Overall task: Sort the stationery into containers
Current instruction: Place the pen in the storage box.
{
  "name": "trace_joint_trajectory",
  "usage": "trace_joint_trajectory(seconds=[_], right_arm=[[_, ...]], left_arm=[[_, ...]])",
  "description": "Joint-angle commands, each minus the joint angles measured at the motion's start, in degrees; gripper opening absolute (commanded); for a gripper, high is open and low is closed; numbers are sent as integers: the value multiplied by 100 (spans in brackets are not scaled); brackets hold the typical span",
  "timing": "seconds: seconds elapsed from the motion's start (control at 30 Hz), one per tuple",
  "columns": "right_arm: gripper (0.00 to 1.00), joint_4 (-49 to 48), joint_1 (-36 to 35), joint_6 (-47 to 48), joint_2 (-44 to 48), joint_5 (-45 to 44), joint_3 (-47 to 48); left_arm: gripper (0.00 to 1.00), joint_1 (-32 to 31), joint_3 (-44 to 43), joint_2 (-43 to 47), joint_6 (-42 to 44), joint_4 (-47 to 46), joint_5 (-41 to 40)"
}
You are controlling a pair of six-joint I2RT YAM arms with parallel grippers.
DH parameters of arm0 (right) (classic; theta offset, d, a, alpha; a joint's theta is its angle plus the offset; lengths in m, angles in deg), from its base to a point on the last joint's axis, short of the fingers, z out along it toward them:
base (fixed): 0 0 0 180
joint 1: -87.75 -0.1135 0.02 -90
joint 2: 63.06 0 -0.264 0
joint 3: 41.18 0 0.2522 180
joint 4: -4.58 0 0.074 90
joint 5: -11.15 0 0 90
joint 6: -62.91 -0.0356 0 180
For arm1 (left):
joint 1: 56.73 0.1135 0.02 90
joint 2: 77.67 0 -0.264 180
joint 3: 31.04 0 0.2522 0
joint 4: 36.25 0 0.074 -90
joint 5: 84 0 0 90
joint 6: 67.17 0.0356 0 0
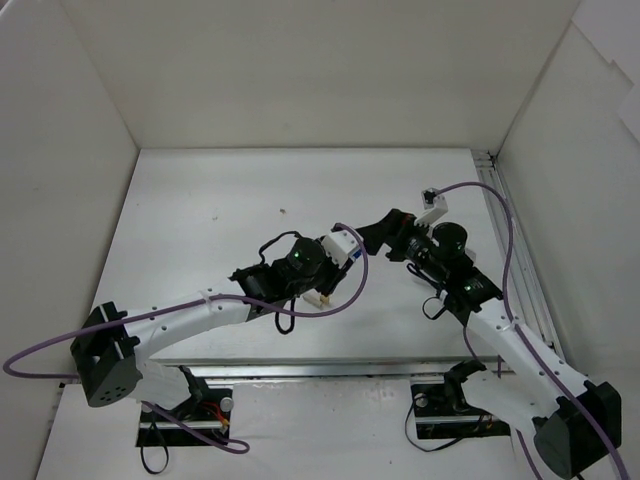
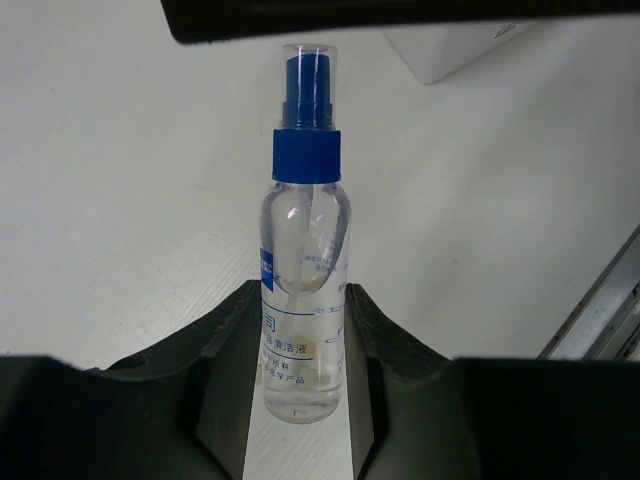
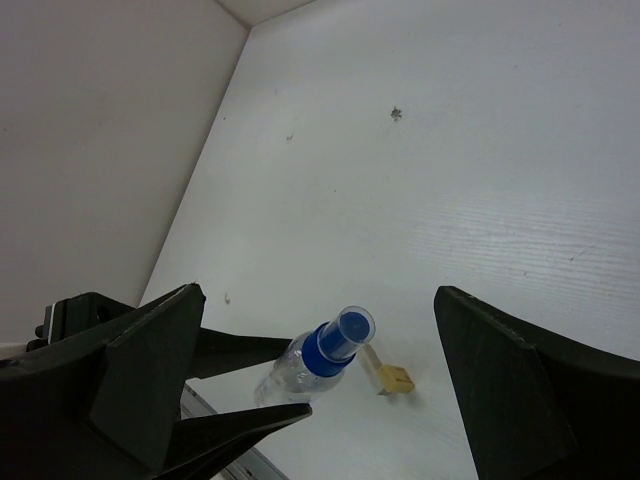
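Left gripper pinches spray bottle.
Right gripper spread; its camera shows me a beige piece ahead.

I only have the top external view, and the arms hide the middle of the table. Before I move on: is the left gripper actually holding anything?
Observer: Yes. The left wrist view shows the left gripper shut on a clear spray bottle with a blue nozzle, gripped around its lower body.
Operator: And the right gripper, open or shut?
Observer: In the right wrist view the right gripper stands wide open and holds nothing. The bottle's capped top shows between its fingers.
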Motion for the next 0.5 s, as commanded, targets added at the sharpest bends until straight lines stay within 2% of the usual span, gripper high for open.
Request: trace_joint_trajectory(seconds=[0.0,0.1,0.3,0.37,0.4,0.43,0.47], right_arm=[[98,-511,-86,-142,-89,-37,107],[98,-494,-296,-151,-335,-62,203],[89,-406,-517,-203,-669,-185,266],[76,-485,-578,-203,-713,-186,265],[65,-520,-605,-195,-722,-203,265],[45,-555,-622,-186,-713,-212,274],[36,-564,-666,-168,-705,-255,300]], left_arm=[[0,30,-415,164,78,-623,63],[0,30,-494,120,51,-632,2],[0,30,-503,163,-80,-833,-68],[0,30,-486,181,-81,-913,11],[0,30,-494,155,-72,-922,28],[0,30,-503,146,-81,-913,28],[0,30,-538,120,-89,-905,2]])
